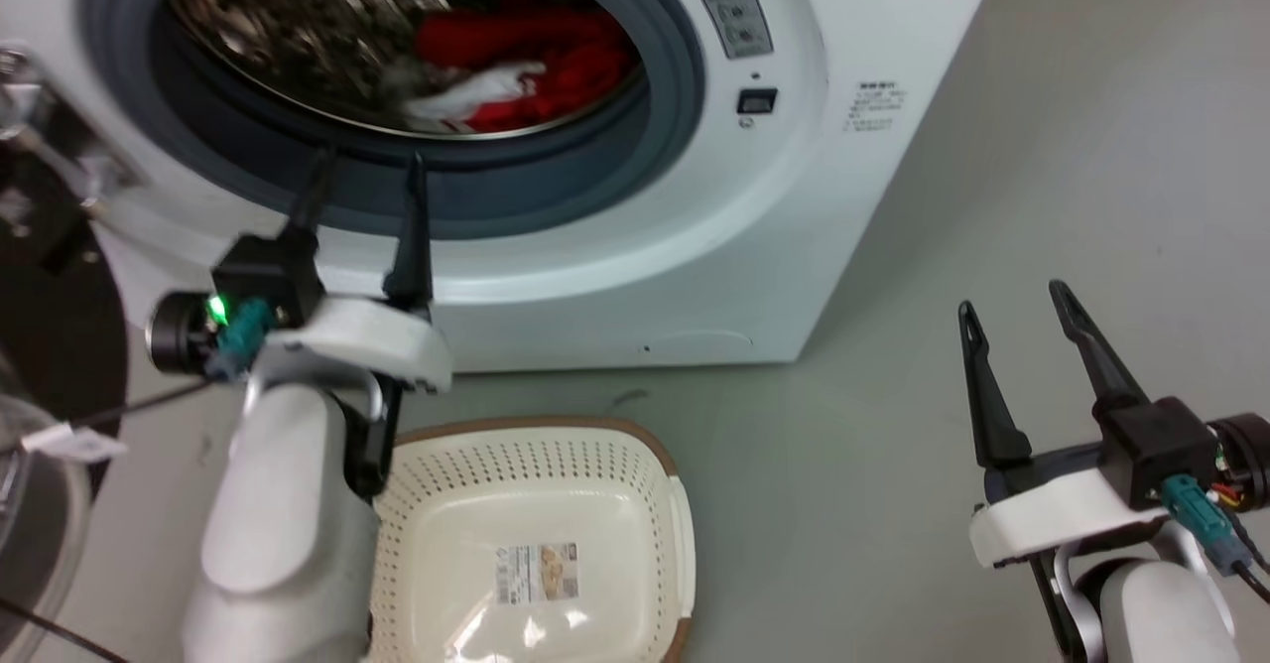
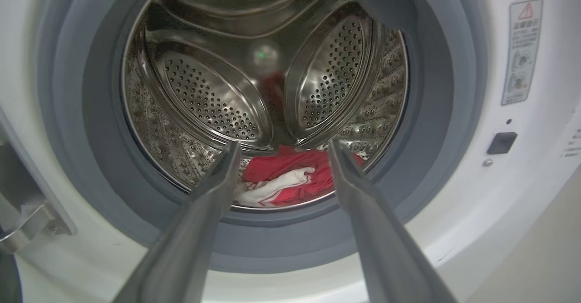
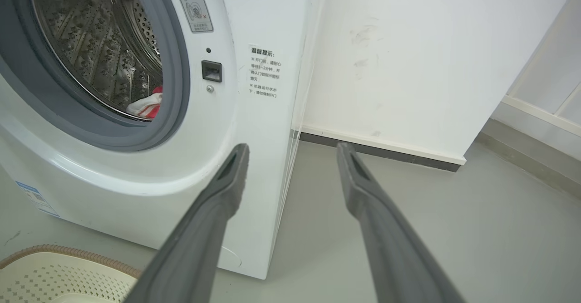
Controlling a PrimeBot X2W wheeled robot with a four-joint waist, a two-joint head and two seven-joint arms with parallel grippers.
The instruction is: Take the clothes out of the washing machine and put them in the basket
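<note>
The white washing machine (image 1: 794, 197) stands with its round opening uncovered. Red and white clothes (image 1: 516, 72) lie at the bottom of its steel drum, also seen as clothes (image 2: 286, 180) and clothes (image 3: 147, 105). My left gripper (image 1: 369, 162) is open and empty, its tips over the grey rubber ring, just outside the opening. The cream basket (image 1: 650, 489) sits on the floor in front of the machine, holding only a paper label; the basket (image 3: 54, 271) rim shows at the right wrist view's lower left. My right gripper (image 1: 1012, 296) hangs open and empty over the floor, right of the machine.
The machine's glass door (image 1: 40, 365) is swung open at the far left. Grey floor (image 1: 1042, 147) spreads to the right of the machine. A white wall (image 3: 408, 58) with a dark baseboard rises behind it.
</note>
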